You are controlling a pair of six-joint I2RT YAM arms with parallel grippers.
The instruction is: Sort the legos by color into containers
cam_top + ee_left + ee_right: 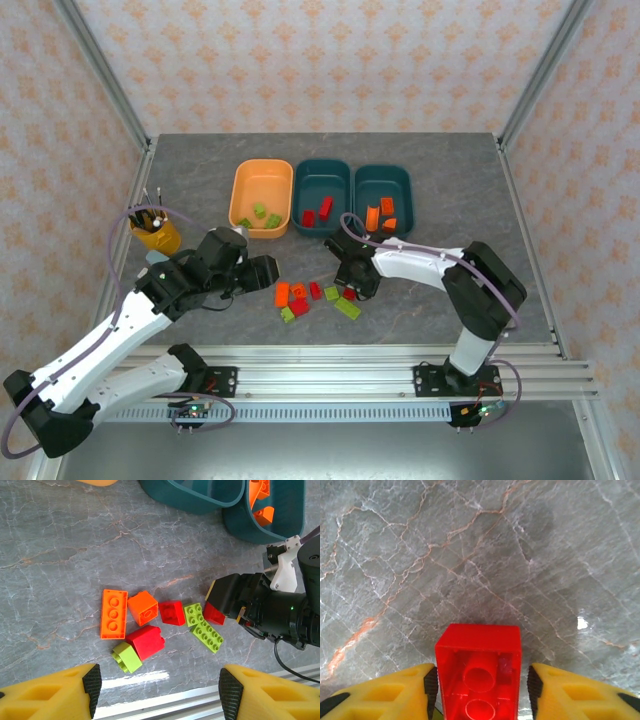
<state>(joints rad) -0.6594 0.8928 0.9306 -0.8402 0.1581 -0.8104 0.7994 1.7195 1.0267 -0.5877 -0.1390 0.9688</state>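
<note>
Loose legos lie in a cluster on the table: an orange plate (pixel 113 613), an orange brick (pixel 143 607), red bricks (pixel 172 612) (pixel 146 641) and green ones (pixel 208 636) (pixel 126 657). My left gripper (pixel 160 685) hovers open just to the left of them, holding nothing. My right gripper (pixel 480 685) is down at the cluster's right end, straddling an upside-down red brick (pixel 479 670). Its left pad is against the brick and a narrow gap shows at the right pad. The light orange container (pixel 240 190) holds green bricks, the middle teal one (pixel 322 170) red, the right teal one (pixel 384 178) orange.
A yellow cup of tools (pixel 155 230) stands at the left, close to my left arm. The aluminium rail (pixel 330 380) runs along the near table edge, just in front of the cluster. Bare marble lies between the cluster and the trays.
</note>
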